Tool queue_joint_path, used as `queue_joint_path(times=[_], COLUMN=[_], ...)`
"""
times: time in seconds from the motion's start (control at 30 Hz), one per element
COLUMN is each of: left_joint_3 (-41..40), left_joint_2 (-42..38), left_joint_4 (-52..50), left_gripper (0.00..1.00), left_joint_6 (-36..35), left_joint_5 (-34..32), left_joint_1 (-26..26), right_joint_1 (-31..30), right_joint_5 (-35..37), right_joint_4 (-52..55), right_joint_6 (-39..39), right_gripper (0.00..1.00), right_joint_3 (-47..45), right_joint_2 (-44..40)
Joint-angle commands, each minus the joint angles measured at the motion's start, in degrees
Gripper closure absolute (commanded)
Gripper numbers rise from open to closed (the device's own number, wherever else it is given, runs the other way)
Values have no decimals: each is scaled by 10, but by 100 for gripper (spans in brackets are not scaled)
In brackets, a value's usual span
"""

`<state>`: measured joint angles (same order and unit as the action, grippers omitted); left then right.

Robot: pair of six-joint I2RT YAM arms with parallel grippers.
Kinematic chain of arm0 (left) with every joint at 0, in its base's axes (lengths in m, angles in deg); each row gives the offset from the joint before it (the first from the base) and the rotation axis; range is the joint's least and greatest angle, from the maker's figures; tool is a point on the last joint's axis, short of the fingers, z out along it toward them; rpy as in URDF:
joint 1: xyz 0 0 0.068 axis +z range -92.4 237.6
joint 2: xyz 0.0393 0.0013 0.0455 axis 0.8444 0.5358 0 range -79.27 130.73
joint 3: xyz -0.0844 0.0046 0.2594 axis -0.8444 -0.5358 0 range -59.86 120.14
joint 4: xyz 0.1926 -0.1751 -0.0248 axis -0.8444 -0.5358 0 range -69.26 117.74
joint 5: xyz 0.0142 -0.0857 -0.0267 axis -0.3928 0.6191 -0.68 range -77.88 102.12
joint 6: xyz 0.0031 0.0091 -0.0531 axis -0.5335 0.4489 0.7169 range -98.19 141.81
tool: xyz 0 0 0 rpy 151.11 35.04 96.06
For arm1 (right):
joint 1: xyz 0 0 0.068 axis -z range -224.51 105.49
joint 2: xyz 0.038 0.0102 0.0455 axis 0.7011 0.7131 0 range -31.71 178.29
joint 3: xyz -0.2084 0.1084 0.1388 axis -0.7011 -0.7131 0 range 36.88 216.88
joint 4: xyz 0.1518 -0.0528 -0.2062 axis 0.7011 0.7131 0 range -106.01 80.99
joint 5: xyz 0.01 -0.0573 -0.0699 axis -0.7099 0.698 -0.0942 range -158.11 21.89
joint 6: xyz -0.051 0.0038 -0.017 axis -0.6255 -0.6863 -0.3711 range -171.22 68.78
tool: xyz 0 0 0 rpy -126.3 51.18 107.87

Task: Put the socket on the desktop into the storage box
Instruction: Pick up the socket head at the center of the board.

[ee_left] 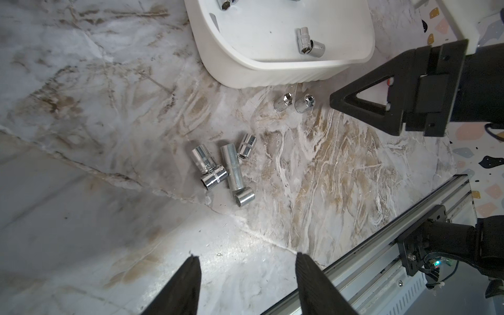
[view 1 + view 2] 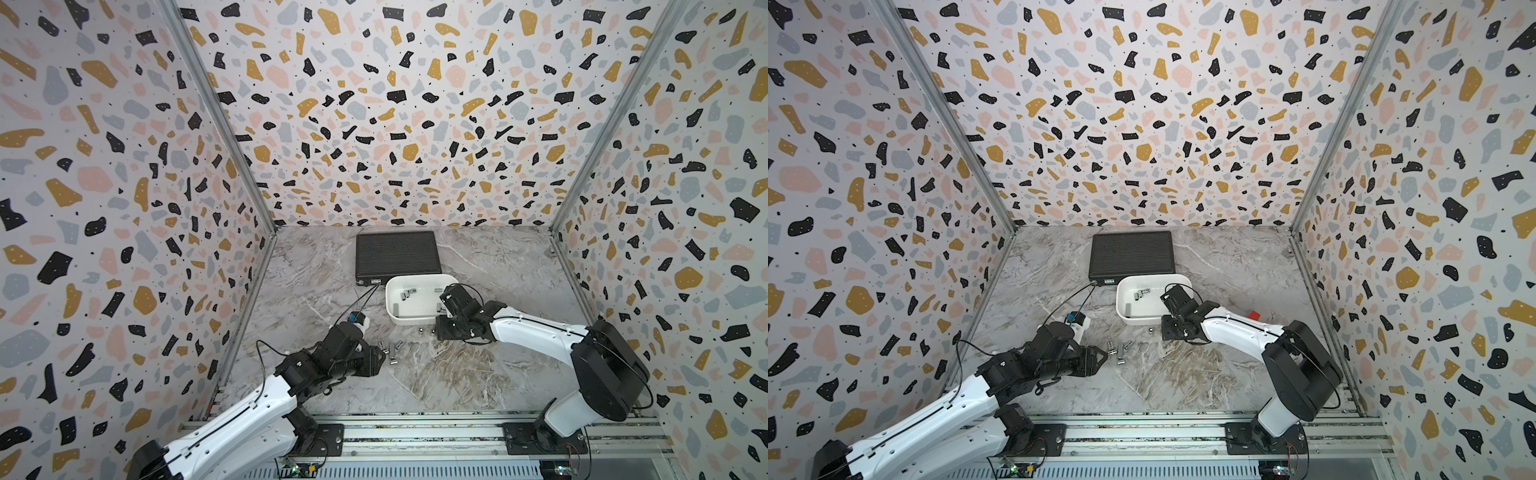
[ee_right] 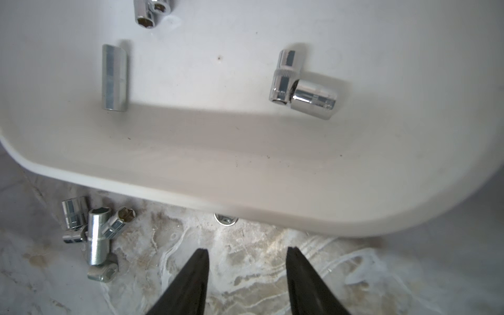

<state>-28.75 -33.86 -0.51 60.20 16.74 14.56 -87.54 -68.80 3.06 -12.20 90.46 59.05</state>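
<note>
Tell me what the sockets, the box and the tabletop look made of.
Sockets: metal, probably chrome-plated steel; mirror-bright reflections.
Box: likely plastic; smooth matte white, rounded moulded rim.
Tabletop: marble-look, grey-white with brown veins; real stone or print, cannot tell.

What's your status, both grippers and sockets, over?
Left gripper open, empty; right gripper open, empty, at storage box. On desktop: five-socket cluster, upright pair; more sockets in box. Nothing blocking.
</note>
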Motion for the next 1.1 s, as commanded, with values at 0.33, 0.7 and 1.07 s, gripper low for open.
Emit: queue_joint_path(times=[0.33, 0.7, 1.07], left_joint_3=[-12, -16, -18], left_joint_2=[5, 5, 4], left_joint_4=[18, 19, 22], left_gripper=[41, 41, 41], left_joint_6=[1, 2, 3], left_joint_5=[-14, -14, -16], left_joint_1=[-8, -8, -9], right_joint_1=[-14, -19, -26], right_joint_5=[7, 21, 38], right_joint_4=[0, 28, 45], right_joint_6=[21, 34, 37], right_gripper=[50, 55, 57], right_joint_3=[55, 86, 107], right_joint_2=[48, 87, 111])
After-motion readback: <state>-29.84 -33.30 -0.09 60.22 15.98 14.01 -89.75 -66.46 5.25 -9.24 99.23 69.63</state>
